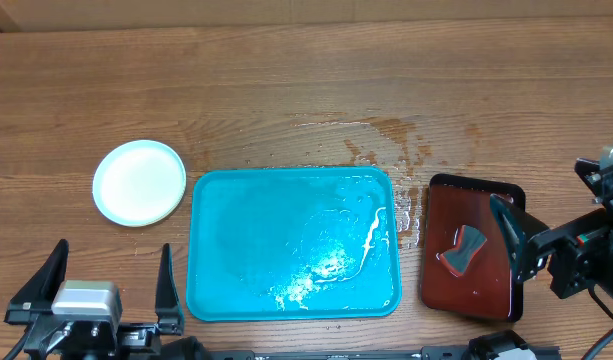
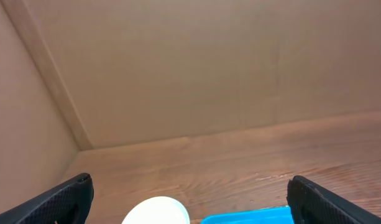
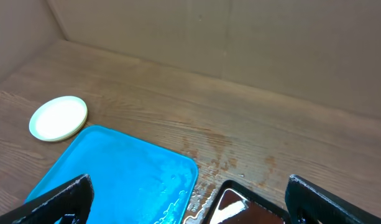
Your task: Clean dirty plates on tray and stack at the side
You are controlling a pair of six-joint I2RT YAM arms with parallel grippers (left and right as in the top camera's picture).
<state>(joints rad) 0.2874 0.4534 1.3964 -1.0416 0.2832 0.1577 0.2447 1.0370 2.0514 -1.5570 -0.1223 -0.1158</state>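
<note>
The turquoise tray lies mid-table, wet, streaked with water and bare of plates. Left of it, on the wood, rests a round white plate with a pale rim; it also shows in the left wrist view and as a plate in the right wrist view. From above I cannot tell how many plates lie under it. My left gripper hovers at the front left, open and holding nothing. My right gripper stands open and holds nothing at the far right.
A dark red-brown tray lies right of the turquoise one, with a small grey sponge on it. Water is spilled on the wood behind and between the trays. Cardboard walls close off the back and left.
</note>
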